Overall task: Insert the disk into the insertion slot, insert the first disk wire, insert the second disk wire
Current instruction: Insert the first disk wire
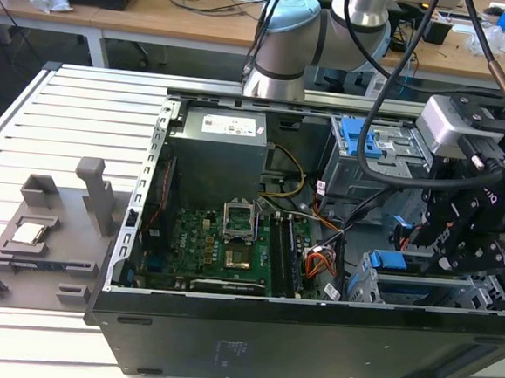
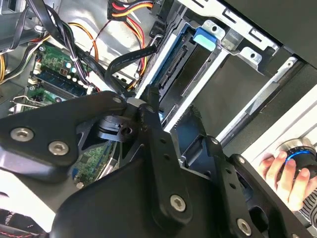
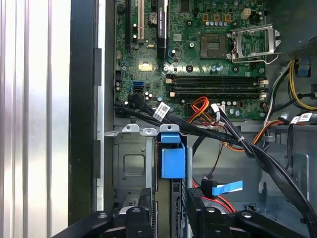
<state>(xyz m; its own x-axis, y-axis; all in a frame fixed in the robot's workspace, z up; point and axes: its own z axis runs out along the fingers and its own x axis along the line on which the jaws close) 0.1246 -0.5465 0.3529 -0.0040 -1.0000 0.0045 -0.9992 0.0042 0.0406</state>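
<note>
The disk, silver in a bright blue caddy, stands on edge in the insertion slot, a silver sheet-metal cage at the case's front corner. In the exterior view the disk lies in that cage at the lower right. My gripper is shut on the disk's outer end, one black finger against each face. In the second wrist view the disk runs into the cage beyond my gripper. A loose blue-tabbed connector and black cables hang beside the cage.
The motherboard and power supply fill the case's left part. A taller grey cage with a blue latch stands behind. Orange and red wires cross near the cage. A person's hand rests on a blue-ringed knob outside the case.
</note>
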